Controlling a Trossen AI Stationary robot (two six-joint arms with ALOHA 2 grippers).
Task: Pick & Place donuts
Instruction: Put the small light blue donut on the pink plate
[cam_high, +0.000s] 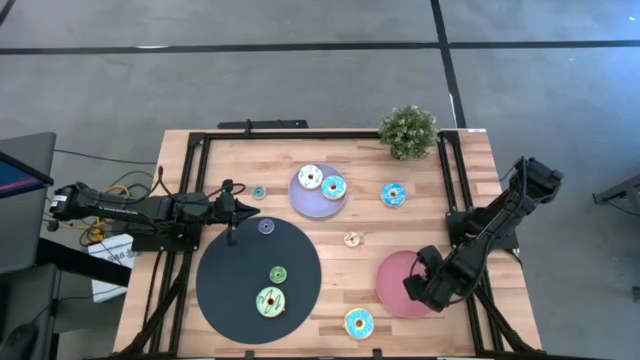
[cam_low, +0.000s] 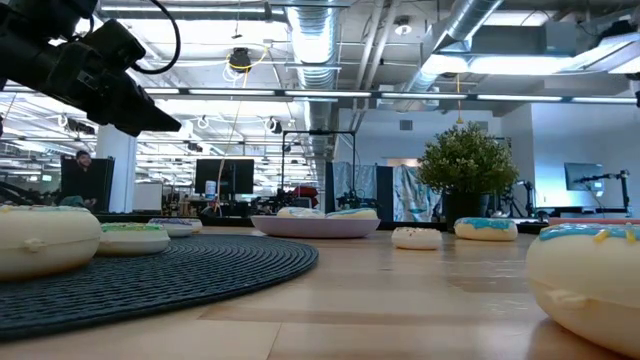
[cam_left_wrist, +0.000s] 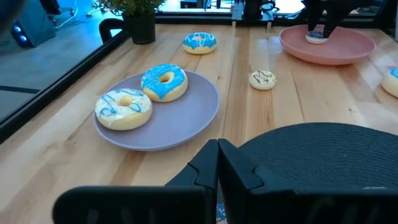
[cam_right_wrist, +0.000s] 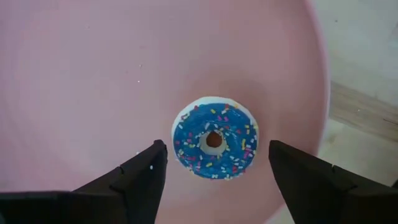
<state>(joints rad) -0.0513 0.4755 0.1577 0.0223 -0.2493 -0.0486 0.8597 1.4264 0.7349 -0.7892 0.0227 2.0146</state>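
Note:
My right gripper (cam_right_wrist: 216, 152) is open above the pink plate (cam_right_wrist: 93, 62), pointing down. A small blue sprinkled donut (cam_right_wrist: 214, 138) lies flat on the plate between the fingers, with a gap on each side. My left gripper (cam_left_wrist: 217, 152) is shut and waits in the air at the far left edge of the black plate (cam_high: 258, 275), holding nothing. A blue-iced donut and a white-iced one sit on the lavender plate (cam_high: 318, 190). Two green donuts (cam_high: 270, 301) and a small purple one (cam_high: 265, 227) lie on the black plate.
Loose on the wood lie a blue donut (cam_high: 393, 194), a small cream one (cam_high: 352, 239), a small blue one (cam_high: 258, 191) and a blue one by the near edge (cam_high: 359, 323). A potted plant (cam_high: 408, 130) stands at the far edge.

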